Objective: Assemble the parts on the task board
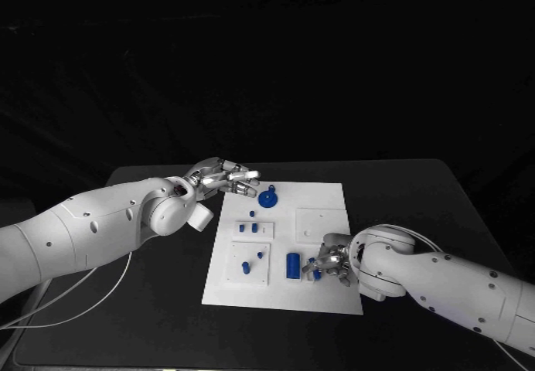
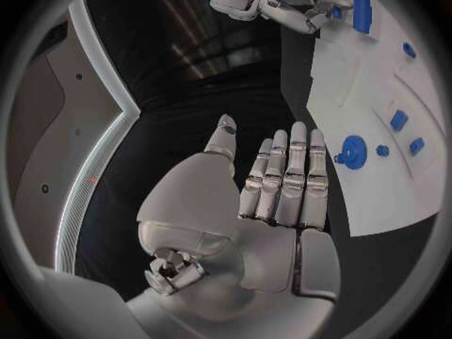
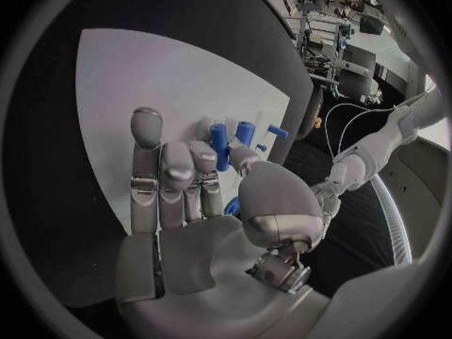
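We see two bulky white arms, the left arm point(image 1: 78, 232) and right arm point(image 1: 468, 290), with smooth rounded shells dotted by small dark screws. Each ends in a silver hand, left hand point(image 1: 223, 176) and right hand point(image 1: 330, 263), with segmented metallic fingers point(image 2: 282, 177). A thin white cable point(image 1: 83, 290) loops at 7 o'clock beneath the left arm.

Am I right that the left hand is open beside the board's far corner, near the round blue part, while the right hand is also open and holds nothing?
Not quite: the right hand pinches a blue part, as the right wrist view shows. The left hand is open by the board near the round part.

Black table point(image 1: 446, 201) against dark surroundings, perhaps cluttered shelving point(image 3: 330, 22) beyond.
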Robot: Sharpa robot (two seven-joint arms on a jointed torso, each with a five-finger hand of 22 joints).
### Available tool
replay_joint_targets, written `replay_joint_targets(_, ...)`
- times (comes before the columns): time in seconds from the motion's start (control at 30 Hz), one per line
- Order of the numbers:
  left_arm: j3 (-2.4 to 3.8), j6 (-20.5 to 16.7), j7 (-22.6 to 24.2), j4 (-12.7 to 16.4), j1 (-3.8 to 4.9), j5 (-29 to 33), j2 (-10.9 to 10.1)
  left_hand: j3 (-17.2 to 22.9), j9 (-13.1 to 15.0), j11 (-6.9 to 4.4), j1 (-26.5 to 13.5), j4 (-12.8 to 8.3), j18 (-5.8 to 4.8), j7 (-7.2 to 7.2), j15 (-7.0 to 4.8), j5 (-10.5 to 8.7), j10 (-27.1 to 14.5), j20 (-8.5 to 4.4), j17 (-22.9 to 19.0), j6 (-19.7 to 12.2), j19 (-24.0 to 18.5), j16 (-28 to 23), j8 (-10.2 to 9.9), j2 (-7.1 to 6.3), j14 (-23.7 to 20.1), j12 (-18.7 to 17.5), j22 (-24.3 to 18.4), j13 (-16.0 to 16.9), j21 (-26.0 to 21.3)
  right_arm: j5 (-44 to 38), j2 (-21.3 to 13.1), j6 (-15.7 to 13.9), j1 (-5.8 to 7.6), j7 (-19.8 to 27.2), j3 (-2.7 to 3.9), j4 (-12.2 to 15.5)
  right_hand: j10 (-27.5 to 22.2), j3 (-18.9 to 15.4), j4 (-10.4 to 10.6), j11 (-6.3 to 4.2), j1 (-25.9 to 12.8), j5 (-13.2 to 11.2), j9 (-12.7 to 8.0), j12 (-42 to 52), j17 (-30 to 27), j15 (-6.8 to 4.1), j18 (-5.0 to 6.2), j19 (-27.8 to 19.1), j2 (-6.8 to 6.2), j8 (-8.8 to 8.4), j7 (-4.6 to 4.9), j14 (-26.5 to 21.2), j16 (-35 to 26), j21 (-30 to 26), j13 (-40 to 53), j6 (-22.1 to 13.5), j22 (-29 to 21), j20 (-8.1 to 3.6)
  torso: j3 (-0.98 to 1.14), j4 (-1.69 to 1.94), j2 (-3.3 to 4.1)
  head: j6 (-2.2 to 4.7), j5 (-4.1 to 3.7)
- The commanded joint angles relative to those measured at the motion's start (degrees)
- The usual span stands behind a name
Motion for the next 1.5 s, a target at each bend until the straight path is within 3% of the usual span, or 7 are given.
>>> replay_joint_targets(0.03, 0.03, 0.78, 0.32, 0.1, 0.03, 0.29, 0.08, 0.05, 0.07, -0.12, -0.17, 0.36, 0.12, 0.13, 0.03, -0.2, -0.41, 0.24, -0.08, -0.4, -0.26, -0.3, 0.17, 0.02, -0.48, -0.14, 0.05, 0.04, 0.29, -0.69, 0.13, 0.22, -0.22, -0.14, -0.19, -0.24, -0.1, -1.17, 0.27, -0.07, -0.11, -0.32, -0.14, -0.26, -0.09, -0.28, -0.17, 2.19, -0.54, -0.13, 0.11, 0.24, -0.39, -0.34, -0.13, -0.44, -0.09, -0.49, 0.05, -0.06, 0.01, -0.05, 0.03)
replay_joint_targets(0.3, 0.03, 0.77, 0.29, 0.06, 0.03, 0.29, 0.08, 0.05, 0.07, -0.12, -0.17, 0.36, 0.12, 0.13, 0.03, -0.2, -0.41, 0.24, -0.08, -0.4, -0.26, -0.3, 0.17, 0.02, -0.48, -0.14, 0.05, 0.04, 0.29, -0.48, 0.08, 0.57, -0.22, -0.2, -0.22, -0.27, -0.13, -3.78, 0.67, -0.06, 0.9, -0.31, -0.13, -0.48, -0.08, -0.28, -0.14, 2.23, -0.32, -0.13, 0.14, 0.28, -0.56, -0.48, -0.24, -0.54, -0.2, -0.48, 0.07, -0.07, 0.03, -0.19, 0.15)
replay_joint_targets(0.87, 0.01, 0.79, 0.14, -0.07, 0.04, 0.24, 0.15, 0.06, 0.08, -0.12, -0.11, 0.37, 0.11, 0.12, 0.03, -0.21, -0.39, 0.25, -0.08, -0.39, -0.28, -0.3, 0.19, -0.01, -0.47, -0.13, 0.05, 0.04, 0.28, 0.22, 0.25, 0.76, -0.23, -0.36, -0.23, -0.46, -0.32, -5.24, 1.54, 0.01, 0.39, -0.31, -0.12, -0.98, -0.38, -0.27, -0.04, 2.18, -0.47, -0.14, 0.25, 0.23, -1.16, -0.98, -0.54, -0.73, -0.44, -0.47, 0.01, 0.0, 0.03, -0.3, -0.04)
replay_joint_targets(1.17, 0.01, 0.77, 0.13, -0.06, 0.04, 0.23, 0.14, 0.06, 0.08, -0.12, -0.11, 0.37, 0.11, 0.12, 0.03, -0.21, -0.39, 0.25, -0.08, -0.39, -0.28, -0.3, 0.19, -0.01, -0.47, -0.13, 0.05, 0.04, 0.28, 0.4, 0.47, 0.89, -0.23, -0.22, -0.29, -0.53, -0.3, -7.96, 2.7, 0.06, -0.47, -0.31, -0.01, -1.0, -0.41, -0.25, 0.02, 2.21, -1.31, -0.12, 0.31, 0.26, -1.28, -1.01, -0.59, -0.72, -0.49, -0.44, 0.01, -0.01, 0.03, -0.37, -0.05)
replay_joint_targets(1.5, 0.01, 0.81, 0.1, -0.01, 0.04, 0.17, 0.11, 0.11, 0.07, -0.12, 0.03, 0.38, 0.11, 0.13, 0.03, -0.19, -0.4, 0.24, -0.08, -0.41, -0.29, -0.3, 0.18, -0.05, -0.49, -0.12, 0.05, 0.04, 0.28, 1.25, 0.26, 1.1, -0.25, 0.46, -0.31, -0.17, -0.3, -12.07, 3.81, 0.05, 1.31, -0.31, 0.22, -1.0, -0.36, -0.25, 0.04, 2.19, -0.23, -0.12, 0.28, 0.3, -1.44, -1.11, -0.65, -0.83, -0.61, -0.44, 0.01, -0.01, 0.0, -0.42, -0.1)
